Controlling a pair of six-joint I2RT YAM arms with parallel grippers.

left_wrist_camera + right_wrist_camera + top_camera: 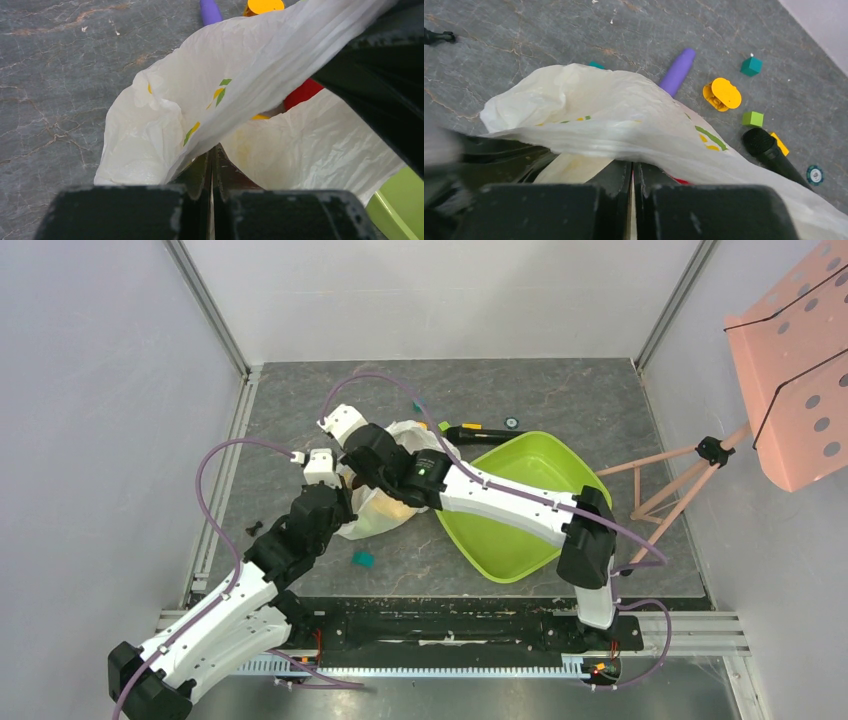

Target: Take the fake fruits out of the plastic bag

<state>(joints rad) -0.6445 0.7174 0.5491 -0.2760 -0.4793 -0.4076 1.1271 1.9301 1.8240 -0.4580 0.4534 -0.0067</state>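
At the bottom of the left wrist view, the left gripper [212, 155] is pinched tight on a fold of the bag [150, 135] at its rim. Low in its own view, the right gripper [632, 170] is likewise clamped on bag film. The bag lies mid-frame in the top view, just left of the tray [520, 540]. A red fruit [302, 92] shows in the bag's mouth, centre right of the left wrist view. Beyond the bag, upper right of the right wrist view, lie a purple cylinder [678, 71], a yellow piece [722, 93], a green block [752, 118] and a teal block [751, 65].
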